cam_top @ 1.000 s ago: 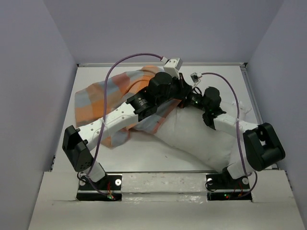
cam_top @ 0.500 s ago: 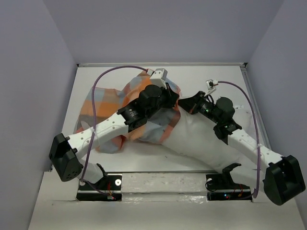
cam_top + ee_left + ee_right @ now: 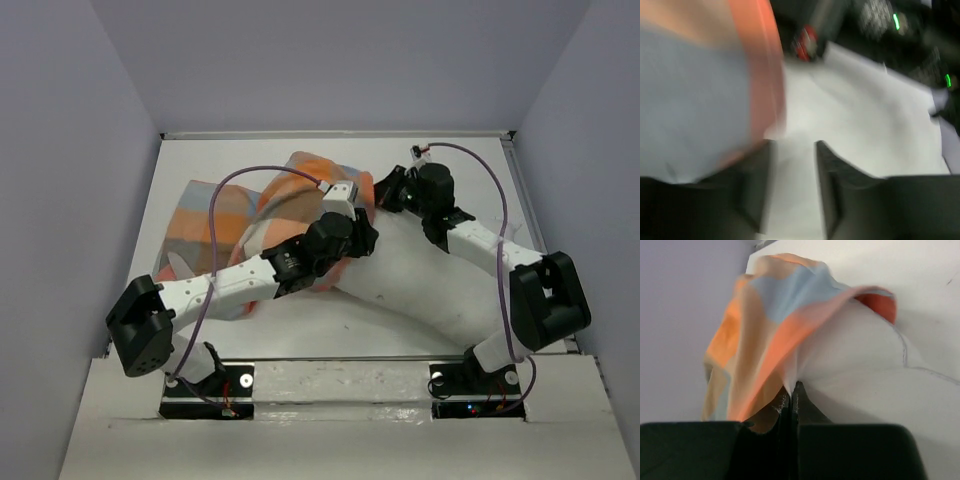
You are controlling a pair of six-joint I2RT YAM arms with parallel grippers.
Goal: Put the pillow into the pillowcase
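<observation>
From above, the pillow lies slantwise on the desk, its far end inside the checked pillowcase. The left wrist view shows the left jaws spread over bare white pillow, with the pillowcase's edge just beside them. In the right wrist view, the right jaws are pressed together, pinching the pillow beside the pillowcase hem.

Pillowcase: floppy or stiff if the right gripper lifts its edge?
Probably floppy: the pillowcase drapes in folds beside the pinch of the right gripper. Likely light: the pillow inside holds it up. It may bunch on the pillow rather than slide.
</observation>
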